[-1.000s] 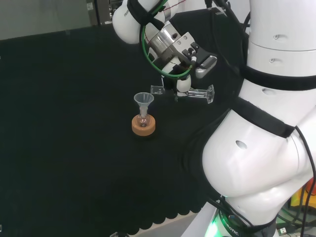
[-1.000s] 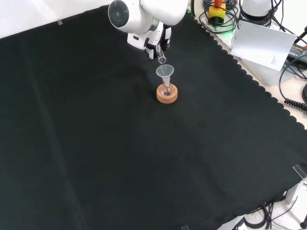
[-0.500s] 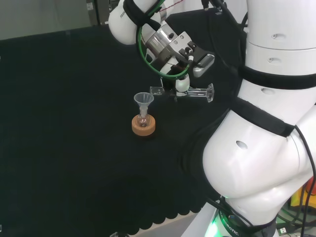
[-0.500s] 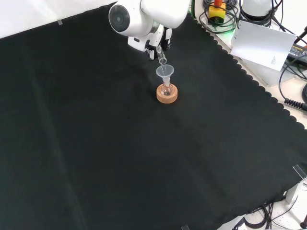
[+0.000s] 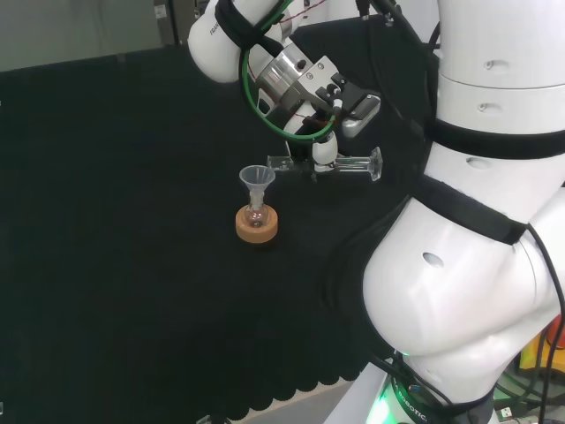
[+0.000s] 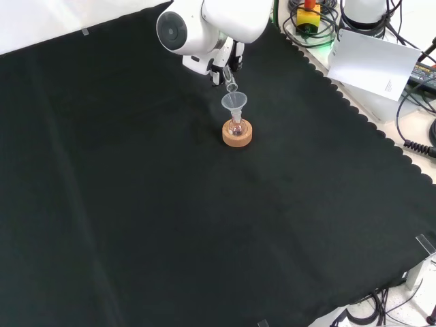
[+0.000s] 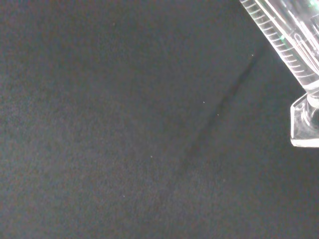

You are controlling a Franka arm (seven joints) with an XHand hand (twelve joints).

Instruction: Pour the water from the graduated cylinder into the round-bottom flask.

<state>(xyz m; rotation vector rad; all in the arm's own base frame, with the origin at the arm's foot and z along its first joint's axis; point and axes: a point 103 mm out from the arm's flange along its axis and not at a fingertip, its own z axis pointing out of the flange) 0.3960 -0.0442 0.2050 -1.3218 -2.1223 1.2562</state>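
Head view is showing the hand (image 5: 325, 148) gripping the graduated cylinder (image 5: 346, 164) lying nearly level, its mouth hanging just beside the funnel (image 5: 257, 179) sitting in the round-bottom flask (image 5: 256, 214) on its cork ring (image 5: 256, 226).

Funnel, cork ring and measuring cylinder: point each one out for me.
funnel (image 5: 257, 177): head view, on its wide cone.
cork ring (image 6: 237, 135): front view, on its side wall.
measuring cylinder (image 5: 353, 164): head view, on the clear tube near its foot.

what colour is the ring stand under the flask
Tan, a light brown cork ring; it shows best in the front view, against the black cloth.
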